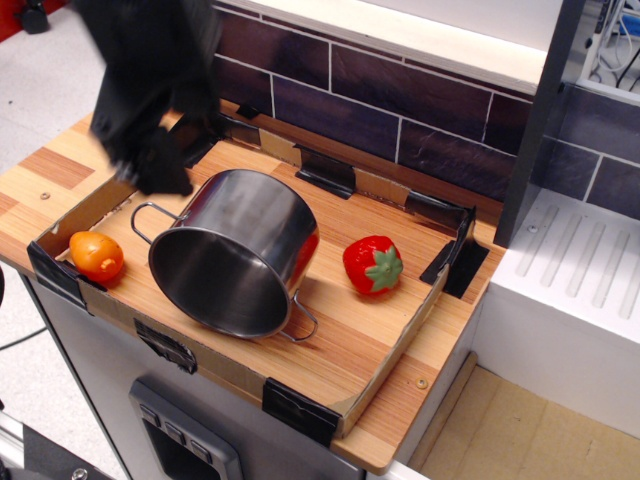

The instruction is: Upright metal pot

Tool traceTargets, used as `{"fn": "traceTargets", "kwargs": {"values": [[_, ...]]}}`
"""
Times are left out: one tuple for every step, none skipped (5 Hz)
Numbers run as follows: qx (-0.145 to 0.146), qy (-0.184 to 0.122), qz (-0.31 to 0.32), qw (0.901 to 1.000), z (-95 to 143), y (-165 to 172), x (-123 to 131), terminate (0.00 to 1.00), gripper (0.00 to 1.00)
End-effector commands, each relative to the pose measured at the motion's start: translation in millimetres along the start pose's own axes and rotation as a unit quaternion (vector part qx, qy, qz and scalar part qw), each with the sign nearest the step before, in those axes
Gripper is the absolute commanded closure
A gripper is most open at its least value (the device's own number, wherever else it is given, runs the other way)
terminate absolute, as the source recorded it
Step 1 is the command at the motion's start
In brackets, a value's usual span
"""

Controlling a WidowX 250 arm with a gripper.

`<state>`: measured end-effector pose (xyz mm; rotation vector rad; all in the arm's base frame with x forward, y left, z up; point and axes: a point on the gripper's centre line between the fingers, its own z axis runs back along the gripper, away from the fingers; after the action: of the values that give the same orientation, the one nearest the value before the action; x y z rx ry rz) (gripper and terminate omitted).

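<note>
Lying on its side in the middle of the shallow cardboard-walled tray [100, 195], the large shiny stainless-steel pot [238, 250] has its open mouth turned toward the front-left edge, with one thin wire loop handle [148, 220] projecting at the left of the rim and the other [303, 325] at the lower right, low against the wood. The tray sits on a wooden countertop [45, 165] backed by dark purple wall tiles [400, 100]. A small orange toy fruit [96, 255] rests in the tray's left corner, apart from the pot. A red toy strawberry with green leaves [372, 265] lies to the right of the pot, just clear of it. The black robot gripper [160, 170] appears as a motion-blurred dark mass above the tray's back-left area, near the left handle; whether its jaws stand apart or together cannot be determined, and contact with the pot cannot be confirmed.
</note>
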<state>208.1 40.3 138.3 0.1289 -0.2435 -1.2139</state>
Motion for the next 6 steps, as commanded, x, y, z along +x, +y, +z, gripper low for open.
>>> {"fn": "traceTargets", "kwargs": {"values": [[0.077,0.019,-0.03,0.9964,-26.8,-1.3,-17.8,0.0,0.0],[0.162,0.003,-0.029,0.9864,-36.0,-7.3,-16.7,0.0,0.0],[0.236,-0.013,-0.011,0.9717,-37.5,-8.9,-16.1,0.0,0.0],[0.251,-0.007,0.007,0.968,-43.1,-7.8,-15.9,0.0,0.0],[0.26,0.003,0.033,0.9651,-47.3,-3.8,-15.8,0.0,0.0],[0.251,0.015,0.057,0.9661,-52.0,-2.5,-16.9,0.0,0.0]]}}
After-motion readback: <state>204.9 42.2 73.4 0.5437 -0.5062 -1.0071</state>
